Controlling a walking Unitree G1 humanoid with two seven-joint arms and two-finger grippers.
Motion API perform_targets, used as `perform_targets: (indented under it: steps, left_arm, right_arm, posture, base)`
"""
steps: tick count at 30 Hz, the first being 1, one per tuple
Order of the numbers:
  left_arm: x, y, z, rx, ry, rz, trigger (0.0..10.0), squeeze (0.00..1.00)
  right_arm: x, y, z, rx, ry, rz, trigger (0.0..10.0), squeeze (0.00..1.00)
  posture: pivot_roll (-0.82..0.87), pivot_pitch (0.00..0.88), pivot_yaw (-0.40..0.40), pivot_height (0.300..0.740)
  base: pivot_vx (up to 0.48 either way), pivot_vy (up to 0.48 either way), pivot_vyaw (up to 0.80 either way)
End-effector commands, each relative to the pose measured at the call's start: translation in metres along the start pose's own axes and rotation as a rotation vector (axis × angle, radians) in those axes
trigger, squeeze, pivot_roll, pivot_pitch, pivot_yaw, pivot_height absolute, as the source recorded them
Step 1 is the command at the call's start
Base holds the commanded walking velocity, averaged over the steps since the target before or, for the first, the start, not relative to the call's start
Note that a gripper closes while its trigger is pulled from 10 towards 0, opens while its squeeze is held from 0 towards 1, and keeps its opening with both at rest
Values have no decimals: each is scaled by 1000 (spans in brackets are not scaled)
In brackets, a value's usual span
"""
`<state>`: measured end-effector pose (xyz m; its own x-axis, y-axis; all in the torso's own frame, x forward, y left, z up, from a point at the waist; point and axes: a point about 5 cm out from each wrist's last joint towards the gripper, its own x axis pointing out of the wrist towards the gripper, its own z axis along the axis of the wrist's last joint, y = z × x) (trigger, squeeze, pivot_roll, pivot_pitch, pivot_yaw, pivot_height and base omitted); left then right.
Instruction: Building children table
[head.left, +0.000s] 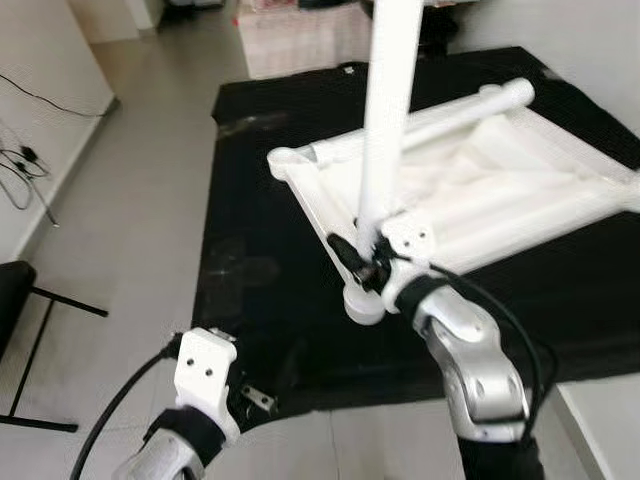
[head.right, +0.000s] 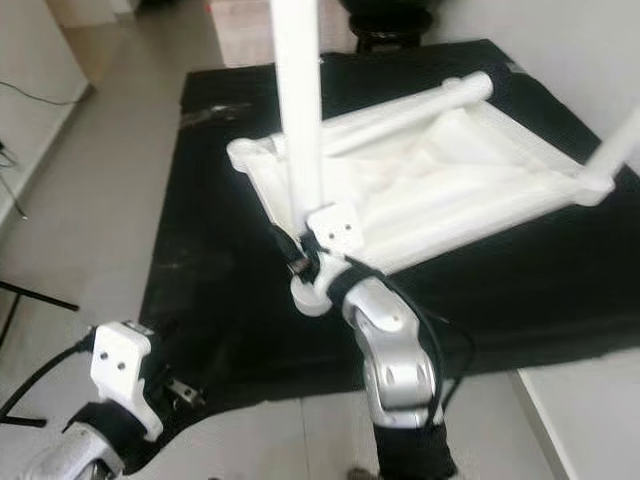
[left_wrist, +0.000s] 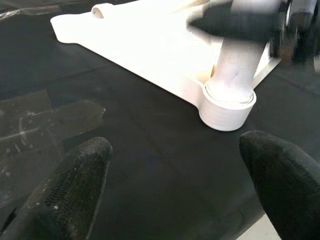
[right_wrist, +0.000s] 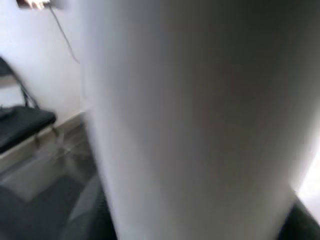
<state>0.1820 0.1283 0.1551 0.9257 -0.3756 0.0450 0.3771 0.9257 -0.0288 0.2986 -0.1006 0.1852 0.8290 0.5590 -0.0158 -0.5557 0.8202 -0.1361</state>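
The white children table (head.left: 470, 190) lies upside down on a raised table covered with black cloth, w/ its underside ribs facing up. One white leg (head.left: 385, 110) stands upright in the round corner socket (head.left: 364, 303) nearest to the robot; a second leg (head.left: 440, 118) lies flat along the far edge of the frame, and a third one (head.right: 620, 150) stands at the right corner.

The right hand (head.left: 368, 262) is clenched on the upright leg, just above the socket, black fingers around the tube. In the right wrist view the leg (right_wrist: 190, 120) is very close to the camera, blurred.

The left hand (left_wrist: 175, 185) is released, fingers (left_wrist: 70, 190) apart, and it hovers low over the near edge of the black cloth, left of the socket, near but not touching. In the left wrist view the socket (left_wrist: 227, 107) w/ the leg base sits between the two fingertips, farther away.

Around the cloth-covered table is grey tiled floor (head.left: 130, 230). At the left, a black chair (head.left: 15, 300) on thin legs and cables (head.left: 25, 165) near a white wall.
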Motion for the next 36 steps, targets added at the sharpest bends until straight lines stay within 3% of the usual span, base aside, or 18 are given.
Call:
perform_targets:
  steps: [1, 3, 4, 5, 6, 11, 12, 13, 17, 19, 20, 21, 29, 33, 36]
  left_arm:
    - [-1, 2, -4, 3, 15, 19, 10000, 0]
    - [0, 2, -4, 3, 13, 18, 10000, 0]
    - [0, 2, -4, 3, 13, 18, 10000, 0]
    - [0, 1, -5, 1, 12, 16, 10000, 0]
    - [2, 0, -5, -1, 9, 12, 10000, 0]
    - [2, -1, -5, -5, 6, 11, 10000, 0]
    - [2, -2, -5, -9, 4, 10, 10000, 0]
    - [2, -2, -5, -9, 4, 10, 10000, 0]
    - [2, -5, -5, -19, 1, 10, 10000, 0]
    - [2, -5, -5, -20, 1, 10, 10000, 0]
    - [2, -5, -5, -23, 2, 9, 10000, 0]
    - [1, -7, -6, -25, 2, 8, 10000, 0]
    - [1, -11, -7, -35, 0, 8, 10000, 0]
    - [1, -12, -7, -40, -2, 6, 10000, 0]
    - [1, -12, -6, -43, -5, 8, 10000, 0]
  right_arm:
    - [4, 14, -16, 63, 78, 69, 10000, 1000]
    - [8, 21, -2, 102, 4, 245, 10000, 1000]
    - [8, 21, -2, 102, 4, 245, 10000, 1000]
    - [8, 23, 2, 109, -18, 338, 10000, 1000]
    - [8, 16, 10, 20, -50, 464, 10000, 1000]
    - [4, 10, 13, -18, -52, 628, 10000, 1000]
    - [5, 3, 14, -26, -42, 677, 10000, 0]
    - [5, 3, 14, -26, -42, 677, 10000, 0]
    - [14, -23, 23, -56, -19, 754, 10000, 0]
    - [15, -26, 25, -64, -16, 759, 10000, 0]
    - [20, -32, 32, -64, -25, 768, 7059, 0]
    - [23, -37, 36, -71, -23, 791, 0, 0]
    - [17, -46, 38, -85, -6, 912, 0, 0]
    - [11, -49, 34, -66, 0, 920, 0, 0]
    - [2, -45, 24, -13, -11, 842, 0, 0]
  posture:
    - [-26, 183, 49, 740]
    - [-22, 178, 44, 740]
    - [-22, 178, 44, 740]
    - [-23, 177, 44, 740]
    - [-15, 177, 40, 740]
    - [-16, 176, 38, 740]
    - [-12, 180, 34, 740]
    - [-12, 180, 34, 740]
    - [-6, 179, 29, 740]
    - [-6, 179, 29, 740]
    - [-4, 179, 27, 740]
    - [-2, 179, 22, 740]
    - [-9, 181, 18, 740]
    - [-13, 182, 15, 740]
    - [-22, 190, 5, 740]
  base:
    - [0, 0, 0]
    - [0, 0, 0]
    - [0, 0, 0]
    - [0, 0, 0]
    - [0, 0, 0]
    - [0, 0, 0]
    - [0, 0, 0]
    - [0, 0, 0]
    - [0, 0, 0]
    - [0, 0, 0]
    - [0, 0, 0]
    - [0, 0, 0]
    - [0, 0, 0]
    - [0, 0, 0]
    - [0, 0, 0]
